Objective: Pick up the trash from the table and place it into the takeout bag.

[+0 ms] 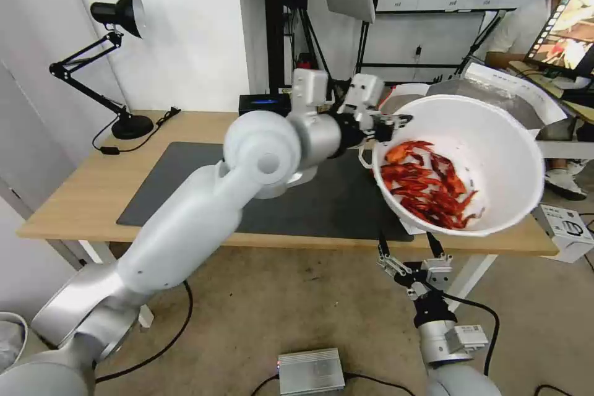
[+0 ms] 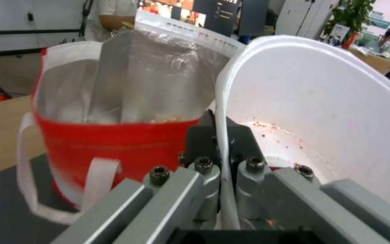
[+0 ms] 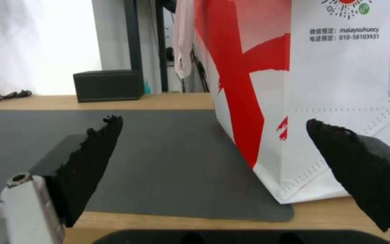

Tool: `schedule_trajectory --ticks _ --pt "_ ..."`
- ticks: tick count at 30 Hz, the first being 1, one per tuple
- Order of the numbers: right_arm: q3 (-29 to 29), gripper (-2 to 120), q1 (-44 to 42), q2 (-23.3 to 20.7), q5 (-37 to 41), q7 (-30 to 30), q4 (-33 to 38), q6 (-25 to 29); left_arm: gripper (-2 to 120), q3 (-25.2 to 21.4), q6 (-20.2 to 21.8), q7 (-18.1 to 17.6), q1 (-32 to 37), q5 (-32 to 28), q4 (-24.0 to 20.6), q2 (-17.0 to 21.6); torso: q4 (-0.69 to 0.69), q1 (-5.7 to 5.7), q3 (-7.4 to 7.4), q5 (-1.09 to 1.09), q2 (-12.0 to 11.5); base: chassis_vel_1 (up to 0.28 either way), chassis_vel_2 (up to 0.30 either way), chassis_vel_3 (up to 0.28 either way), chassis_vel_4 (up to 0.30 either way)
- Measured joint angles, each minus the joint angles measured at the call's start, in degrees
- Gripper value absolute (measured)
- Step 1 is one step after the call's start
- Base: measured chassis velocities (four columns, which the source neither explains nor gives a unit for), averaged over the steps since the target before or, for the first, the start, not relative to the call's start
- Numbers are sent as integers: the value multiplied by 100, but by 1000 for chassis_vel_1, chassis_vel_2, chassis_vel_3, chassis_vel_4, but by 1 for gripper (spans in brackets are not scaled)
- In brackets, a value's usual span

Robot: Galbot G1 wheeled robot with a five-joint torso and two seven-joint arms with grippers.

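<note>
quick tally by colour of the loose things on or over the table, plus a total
white: 1, the bowl of red shells, held up by the left gripper
white and red: 1, the takeout bag
black: 2, the lamp and the tissue box
dark grey: 1, the mat
total: 5

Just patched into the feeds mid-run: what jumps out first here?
The white bowl of red shells, tilted and held up close to the head camera by the left claw, which pinches its rim. Right behind it on the table stands the takeout bag, mouth open, foil lining showing. The right claw waits open just off the table's front edge, facing the bag's side.
</note>
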Motion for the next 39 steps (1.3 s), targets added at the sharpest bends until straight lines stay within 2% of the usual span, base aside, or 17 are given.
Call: schedule_trajectory --ticks 4,5,6,7,9,14,17,21,34,39 --pt "0 100 0 0 0 0 0 0 0 66 0 -36 -200 -23 249 -223 0 0 0 0 0 0 0 0 0" --pt "0 100 0 0 0 0 0 0 0 98 0 -53 -295 -28 370 -335 0 1 0 0 0 0 0 0 0" --pt "0 100 0 0 0 0 0 0 0 189 0 -98 -536 -40 680 -598 0 0 0 0 0 0 0 0 0" --pt "0 100 0 0 0 0 0 0 0 189 0 -98 -536 -40 680 -598 0 0 0 0 0 0 0 0 0" --pt "0 100 0 0 0 0 0 0 0 283 0 -186 -845 -110 1047 -896 0 0 0 0 0 0 0 0 0" --pt "0 100 0 0 0 0 0 0 0 388 0 -315 -1102 -195 1364 -1103 1 0 0 0 0 0 0 0 0" --pt "0 100 0 0 0 0 0 0 0 401 0 -492 -1284 -240 1728 -1458 0 0 0 0 0 0 0 0 0" --pt "0 100 0 0 0 0 0 0 0 390 -44 -637 -1365 -241 1999 -1688 -1 0 0 1 0 0 0 0 0" --pt "0 100 0 0 0 0 0 0 0 396 -482 -992 -1545 -394 2471 -1798 0 0 0 -1 0 0 0 0 0" --pt "0 100 0 0 0 0 0 0 0 358 -831 -1207 -1609 -504 2710 -1794 0 1 0 -1 0 0 0 0 0"
